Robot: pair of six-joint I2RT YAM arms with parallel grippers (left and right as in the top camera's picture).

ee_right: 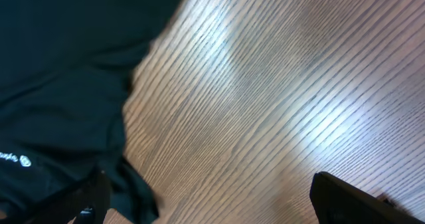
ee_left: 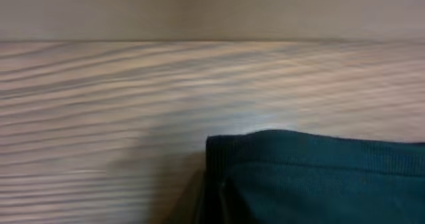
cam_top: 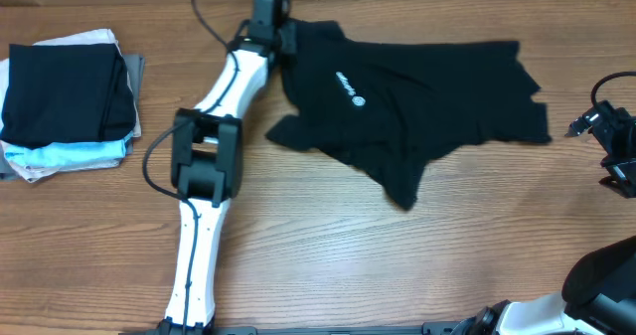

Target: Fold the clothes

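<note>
Overhead, my worry starts on the near side. The black T-shirt lies rumpled across the far middle and right of the table with its near flap twisted, so pulling on one corner alone would likely drag it into a heap. My right gripper sits at the right edge, fingers spread wide, holding nothing. My left arm stretches far, with the left gripper at the shirt's far left corner. It is pinching the fabric.

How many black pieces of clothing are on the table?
2: the black T-shirt spread out mid-table, and a folded black garment atop the stack at the left edge. Others may hide inside it.
</note>
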